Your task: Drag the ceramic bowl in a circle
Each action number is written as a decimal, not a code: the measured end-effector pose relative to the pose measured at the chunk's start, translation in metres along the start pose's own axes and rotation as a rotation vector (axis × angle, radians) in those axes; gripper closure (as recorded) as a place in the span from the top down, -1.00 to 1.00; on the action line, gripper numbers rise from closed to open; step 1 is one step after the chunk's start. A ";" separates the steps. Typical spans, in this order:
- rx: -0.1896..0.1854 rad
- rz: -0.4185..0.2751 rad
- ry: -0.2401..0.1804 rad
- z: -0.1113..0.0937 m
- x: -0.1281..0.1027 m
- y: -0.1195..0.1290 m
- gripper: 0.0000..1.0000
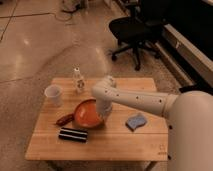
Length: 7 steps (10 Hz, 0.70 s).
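Note:
The orange-red ceramic bowl (87,113) sits on the wooden table (105,145), left of centre. My gripper (103,111) comes down from the white arm (140,100) onto the bowl's right rim and seems to be in contact with it. The arm covers the bowl's right edge.
A white translucent cup (53,95) stands at the table's left. A small clear bottle (78,81) stands at the back. A red item (64,119) and a black bar (73,134) lie just left and in front of the bowl. A blue sponge (136,121) lies to the right. A black office chair (132,30) stands behind.

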 end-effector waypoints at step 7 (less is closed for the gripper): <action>-0.040 0.148 0.126 -0.020 0.110 -0.005 -1.00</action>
